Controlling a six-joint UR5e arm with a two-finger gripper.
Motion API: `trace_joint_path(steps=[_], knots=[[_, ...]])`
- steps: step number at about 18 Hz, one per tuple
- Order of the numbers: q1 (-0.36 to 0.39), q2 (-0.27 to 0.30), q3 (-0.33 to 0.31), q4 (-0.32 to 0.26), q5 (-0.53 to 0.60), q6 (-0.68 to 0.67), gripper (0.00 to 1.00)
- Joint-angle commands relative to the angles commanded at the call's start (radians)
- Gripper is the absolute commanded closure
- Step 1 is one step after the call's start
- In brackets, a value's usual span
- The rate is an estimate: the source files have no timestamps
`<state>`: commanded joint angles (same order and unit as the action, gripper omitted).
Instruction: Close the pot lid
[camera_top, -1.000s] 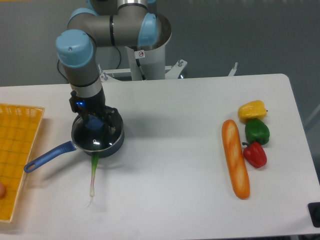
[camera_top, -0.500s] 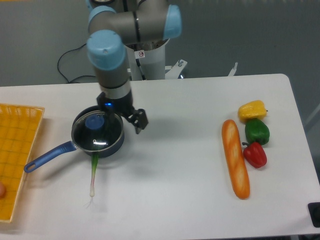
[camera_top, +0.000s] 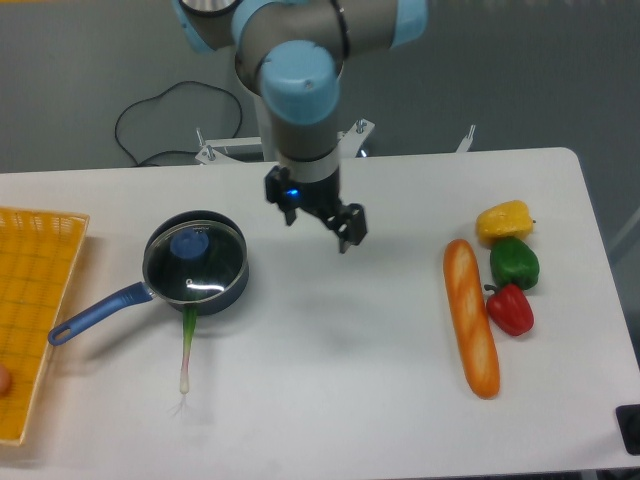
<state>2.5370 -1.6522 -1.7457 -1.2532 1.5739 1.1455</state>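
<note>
"Where was the end effector (camera_top: 322, 222) at that moment?"

"Hanging over the white bench (camera_top: 330, 400), near its far edge. Its two fingers (camera_top: 349, 226) stood apart, with nothing between them."

"And the pot?"

"The pot (camera_top: 196, 278) sat on the bench well to the left of the end effector and a little nearer the camera. Its long blue handle (camera_top: 97, 313) pointed away from the end effector, toward the front left."

"Was the lid on it?"

"Yes. The lid (camera_top: 195, 266) sat askew on top of the pot, its metal rim off the pot's back edge and its blue knob (camera_top: 189, 243) at the centre. A glint of light showed on the glass."

"Anything else near the pot?"

"A green onion (camera_top: 187, 347) lay on the bench with its green end tucked against the front of the pot and its white root end pointing toward the camera. Farther left of the end effector, past the handle, was an orange basket (camera_top: 35, 300) at the bench's edge."

"And on the other side?"

"Well to the right of the end effector lay a long bread loaf (camera_top: 471, 317), and just beyond it a yellow pepper (camera_top: 504, 220), a green pepper (camera_top: 514, 263) and a red pepper (camera_top: 511, 309) in a close column."
</note>
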Motion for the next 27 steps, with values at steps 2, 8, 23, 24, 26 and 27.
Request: trace_joint_path(steps=[2, 8, 23, 24, 26, 27], knots=[[0.034, 0.003, 0.000, -0.024, 0.000, 0.077, 0.00], [0.150, 0.012, 0.000, -0.052, -0.008, 0.250, 0.00], [0.293, -0.047, 0.104, -0.158, -0.002, 0.441, 0.00], [0.292, -0.054, 0.109, -0.154, -0.002, 0.441, 0.00], [0.295, -0.073, 0.133, -0.152, -0.002, 0.442, 0.00], [0.298, -0.075, 0.144, -0.150, -0.002, 0.441, 0.00]])
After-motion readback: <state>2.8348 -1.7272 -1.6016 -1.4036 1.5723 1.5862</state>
